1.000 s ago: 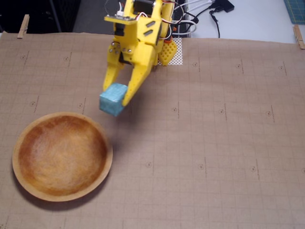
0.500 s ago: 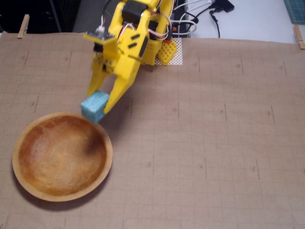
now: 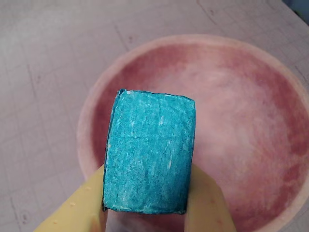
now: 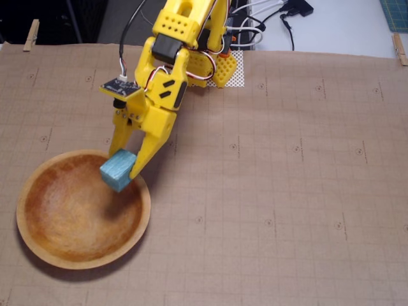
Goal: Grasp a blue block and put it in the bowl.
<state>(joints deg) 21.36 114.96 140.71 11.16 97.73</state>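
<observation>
Fixed view: brown gridded paper covers the bench (image 4: pixel 287 191); round wooden bowl (image 4: pixel 38 239), orange-brown grain, tan rim. Yellow plastic hand (image 4: pixel 122 171) clamped on the block (image 4: pixel 116 171), teal, rounded edges, held over the bowl's upper-right rim. Wrist view shows the block's (image 3: pixel 150 152) rough matte face and the bowl (image 3: pixel 251 121) behind it.

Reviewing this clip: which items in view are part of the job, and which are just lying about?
Part of the job:
- blue block, clamped in the gripper above the bowl's near-arm rim
- wooden bowl, nothing in it

Just lying about:
- wooden clothespins at the paper's corners
- black cables behind the arm
- white mesh pad by the arm's base
</observation>
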